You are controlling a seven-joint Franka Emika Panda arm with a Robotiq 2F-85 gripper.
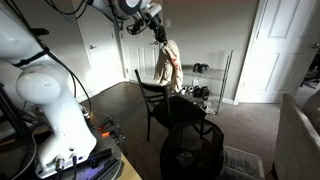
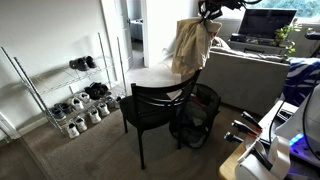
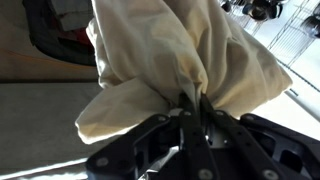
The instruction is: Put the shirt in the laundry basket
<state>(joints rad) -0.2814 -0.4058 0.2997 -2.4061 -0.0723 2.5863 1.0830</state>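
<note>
Above the black chair (image 2: 150,100) the shirt (image 2: 190,45) is held in the air by the tool (image 2: 207,17), and its lower folds are seen draping down toward the chair back; whether the hem touches the backrest cannot be told. From the wrist view the tool (image 3: 190,108) is seen clenched on a gathered pinch of cream cloth, with the rest of the shirt (image 3: 170,50) spilling away from the pinch in loose folds. The garment is judged to be light and wholly limp: no shape of its own is kept, and it is expected to swing and trail behind any sideways motion. It is not thought fragile, but the weave looks smooth, so a thin pinch could be lost if the cloth is tugged against the chair. Hold is best taken on a bunched, several-layer fold near the middle of the cloth, as appears to be the case now, so that the hanging ends are kept short. The laundry basket (image 2: 205,105) is seen on the floor just beside the chair, its dark mesh wall upright and its mouth open upward; in an exterior view the same basket (image 1: 185,155) is shown below and beside the chair seat. For the drop, the hanging cloth is judged to need lifting clear of the chair back and centring over the basket's mouth, since a trailing sleeve could easily be left draped over the rim.
</note>
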